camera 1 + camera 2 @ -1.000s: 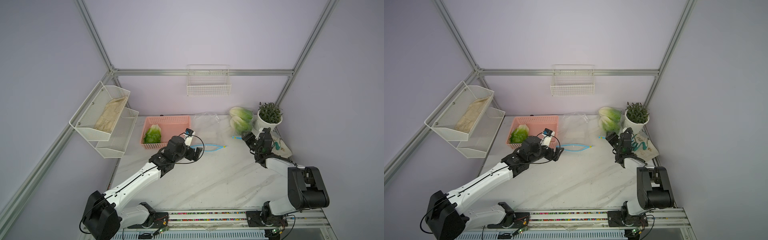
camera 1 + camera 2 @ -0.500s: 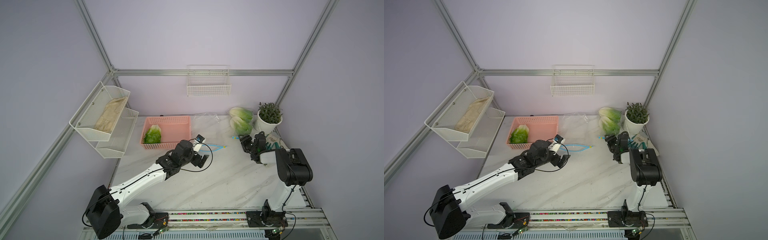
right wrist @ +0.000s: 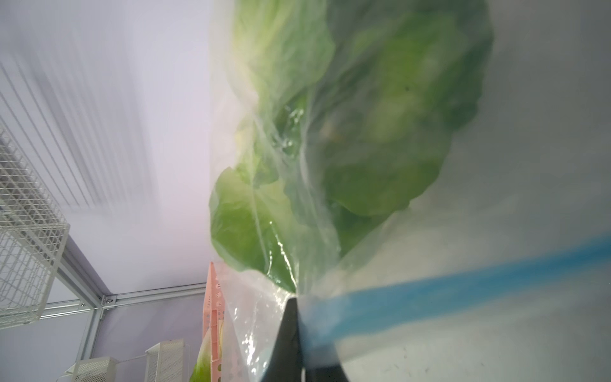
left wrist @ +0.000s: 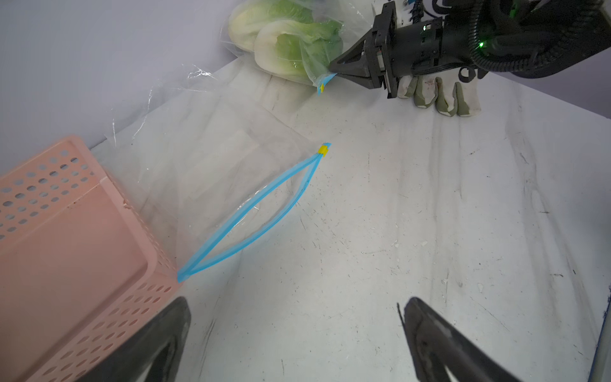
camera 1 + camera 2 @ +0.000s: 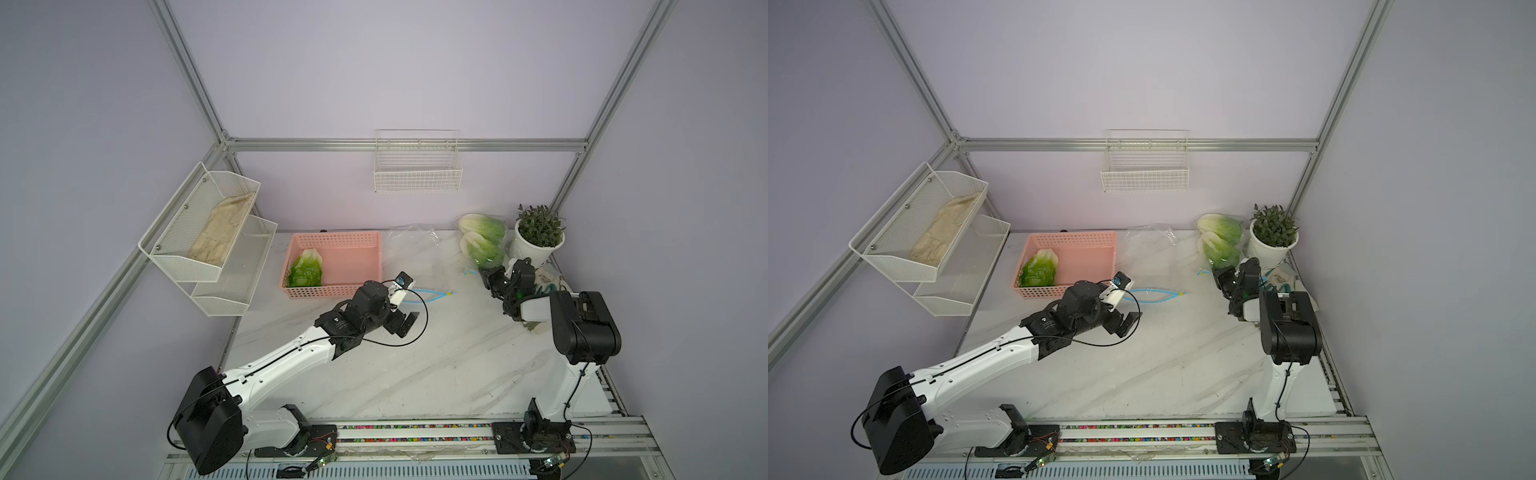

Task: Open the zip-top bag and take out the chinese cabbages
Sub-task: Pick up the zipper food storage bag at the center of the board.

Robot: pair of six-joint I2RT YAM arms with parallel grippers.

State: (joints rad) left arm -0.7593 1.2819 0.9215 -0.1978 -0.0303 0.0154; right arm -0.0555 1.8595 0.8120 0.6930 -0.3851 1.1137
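Note:
A zip-top bag (image 5: 482,241) (image 5: 1221,239) holding two chinese cabbages (image 4: 291,43) lies at the back right of the table. My right gripper (image 5: 484,274) (image 5: 1219,274) (image 3: 299,301) is shut on the bag's blue zip edge (image 3: 463,281); the left wrist view shows its tips (image 4: 332,69) pinching that corner. A third cabbage (image 5: 306,268) (image 5: 1040,268) lies in the pink basket (image 5: 357,249). My left gripper (image 5: 405,326) (image 5: 1127,324) (image 4: 296,302) hangs open over bare table, holding nothing.
An empty clear bag (image 5: 415,266) with its blue zip (image 4: 251,218) gaping lies beside the basket (image 4: 66,248). A potted plant (image 5: 538,239) and a glove (image 4: 439,96) sit by the right arm. A wire basket (image 5: 417,174) and a shelf rack (image 5: 208,232) hang on the walls.
My right gripper has shut on the zip edge of the bag with the cabbages, and its arm has swung round. The open left gripper has moved away from the basket, toward the table's middle.

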